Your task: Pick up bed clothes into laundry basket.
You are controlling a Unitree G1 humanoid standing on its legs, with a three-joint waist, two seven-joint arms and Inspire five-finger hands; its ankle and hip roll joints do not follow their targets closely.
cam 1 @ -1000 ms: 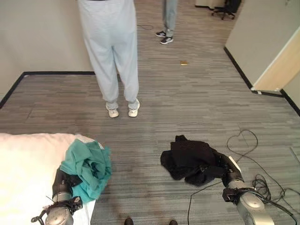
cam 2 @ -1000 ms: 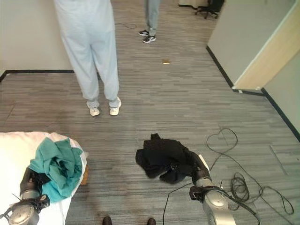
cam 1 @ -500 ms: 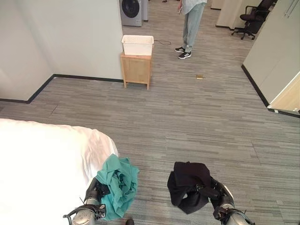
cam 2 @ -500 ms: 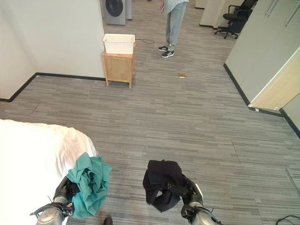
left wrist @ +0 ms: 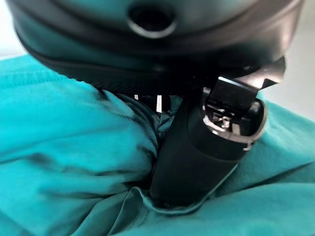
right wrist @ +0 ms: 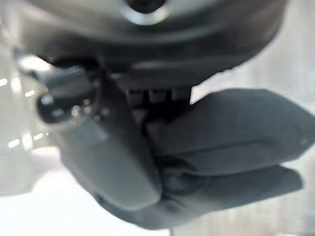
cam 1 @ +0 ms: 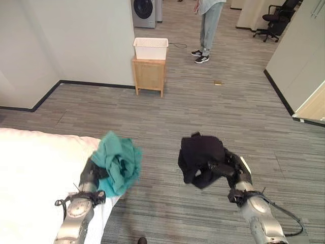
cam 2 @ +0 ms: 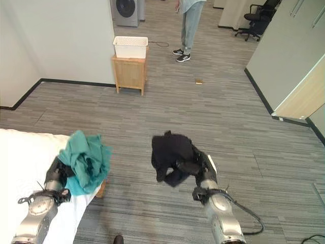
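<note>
Left hand point(cam 1: 90, 179) grips teal garment point(cam 1: 119, 162) — right hand point(cam 1: 231, 169), black garment point(cam 1: 200, 154)

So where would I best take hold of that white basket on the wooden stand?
A judgement: grip the white basket by its top rim on a short end, coming down from above. It stands upright and open-topped on the wooden stand, and no handles are discernible at this range.

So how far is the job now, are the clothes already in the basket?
Not yet. Picking up looks done: the left hand grips the teal garment and the right hand grips the black garment, both lifted. Left to do: carrying them to the white basket on the wooden stand.
</note>
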